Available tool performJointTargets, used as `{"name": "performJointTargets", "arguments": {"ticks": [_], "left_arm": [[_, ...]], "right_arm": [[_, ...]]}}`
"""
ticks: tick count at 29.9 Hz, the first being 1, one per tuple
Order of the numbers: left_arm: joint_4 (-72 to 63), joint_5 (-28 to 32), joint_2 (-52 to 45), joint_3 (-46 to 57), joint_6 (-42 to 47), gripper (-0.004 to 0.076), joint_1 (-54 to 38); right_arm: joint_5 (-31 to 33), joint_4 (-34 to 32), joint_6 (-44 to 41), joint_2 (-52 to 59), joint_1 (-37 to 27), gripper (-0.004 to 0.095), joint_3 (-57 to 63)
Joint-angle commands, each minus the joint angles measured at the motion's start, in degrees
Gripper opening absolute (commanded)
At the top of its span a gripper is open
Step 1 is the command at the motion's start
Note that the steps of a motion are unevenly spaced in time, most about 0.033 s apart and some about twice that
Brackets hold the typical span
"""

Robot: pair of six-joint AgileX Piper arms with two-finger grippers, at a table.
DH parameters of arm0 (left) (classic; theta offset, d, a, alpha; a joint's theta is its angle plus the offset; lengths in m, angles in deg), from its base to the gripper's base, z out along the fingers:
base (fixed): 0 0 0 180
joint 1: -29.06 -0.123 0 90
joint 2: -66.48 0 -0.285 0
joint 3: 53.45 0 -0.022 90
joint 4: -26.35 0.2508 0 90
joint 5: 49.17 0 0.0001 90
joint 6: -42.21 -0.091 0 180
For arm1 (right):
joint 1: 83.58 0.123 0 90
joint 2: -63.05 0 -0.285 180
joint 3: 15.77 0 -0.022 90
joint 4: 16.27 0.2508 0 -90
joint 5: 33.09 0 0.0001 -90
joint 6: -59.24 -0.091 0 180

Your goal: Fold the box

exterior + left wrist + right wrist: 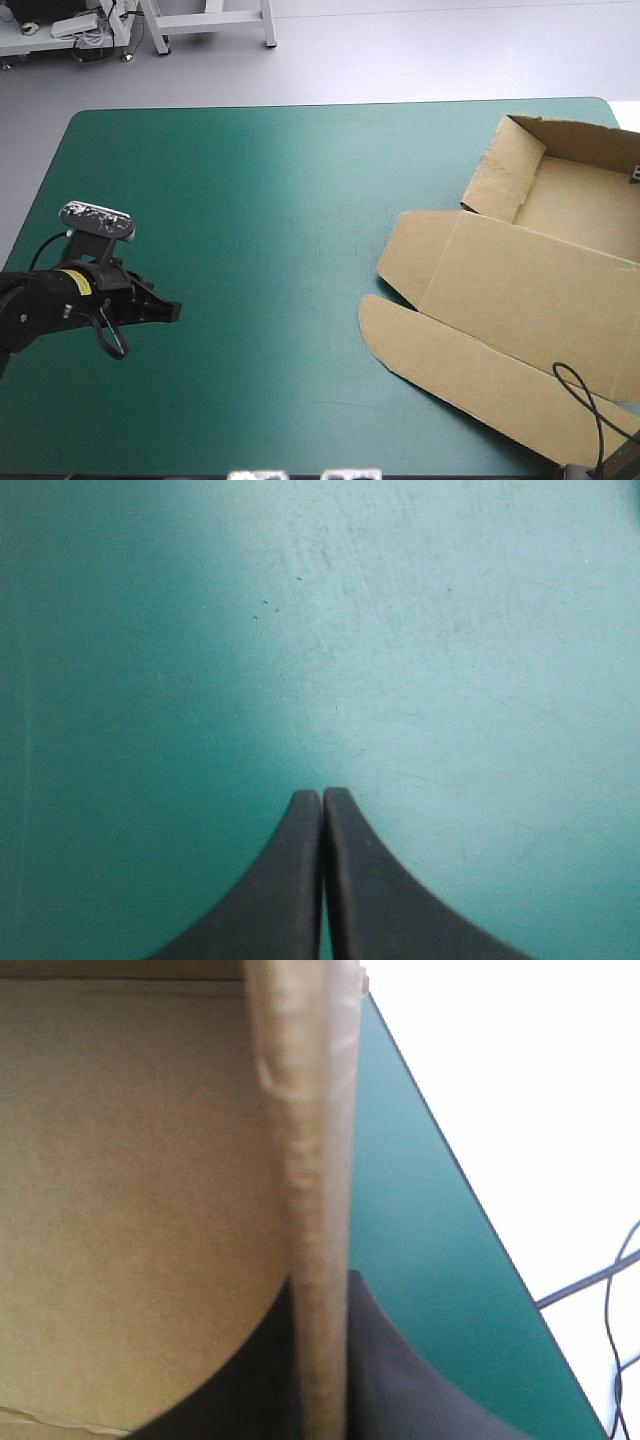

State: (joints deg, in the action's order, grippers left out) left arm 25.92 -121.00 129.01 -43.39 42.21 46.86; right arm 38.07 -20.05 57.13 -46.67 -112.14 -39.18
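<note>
Teal-green desk (260, 200) cover fills the scene. Over its near left part hovers the left gripper (172, 310), black fingers (285, 880) pressed together on nothing. Along the desk's right side lies the brown box (580, 205), lid (520, 290) flat, far walls (500, 175) raised. The right gripper (322, 1295) pinches one wall's edge between its fingers (400, 1380).

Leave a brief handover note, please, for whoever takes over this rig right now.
Left gripper: shut, empty, over bare teal-green cover, apart from the box.
Right gripper: shut on the box, pinching a wall's edge near the cover's right edge.
Done: some tray walls raised.
Left: lid and flaps lie flat; finish the walls, probably.
</note>
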Motion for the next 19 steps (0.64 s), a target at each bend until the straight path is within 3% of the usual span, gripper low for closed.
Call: {"name": "performJointTargets", "arguments": {"ticks": [1, 6, 10, 17, 19], "left_arm": [[-0.5, 0.7, -0.7, -1.3, 0.6, -0.0009, 0.3], [-0.5, 0.6, -0.7, -1.3, 0.6, -0.0009, 0.3], [-0.5, 0.3, -0.7, -1.3, 0.6, -0.0009, 0.3], [-0.5, -2.0, -0.7, -1.3, 0.6, -0.0009, 0.3], [-0.5, -2.0, -0.7, -1.3, 0.6, -0.0009, 0.3]], "right_arm": [[-2.1, 0.2, 0.4, 1.1, -2.0, -0.0017, -0.5], [-2.8, 0.1, 0.4, -2.4, -1.8, -0.0016, -0.5], [0.0, -1.6, 0.4, -5.2, -1.8, 0.0016, -0.5], [-1.5, -2.4, 0.5, -6.3, -1.8, 0.0339, -0.6], [-1.6, -2.3, 0.6, -6.3, -1.8, 0.0388, -0.6]]}}
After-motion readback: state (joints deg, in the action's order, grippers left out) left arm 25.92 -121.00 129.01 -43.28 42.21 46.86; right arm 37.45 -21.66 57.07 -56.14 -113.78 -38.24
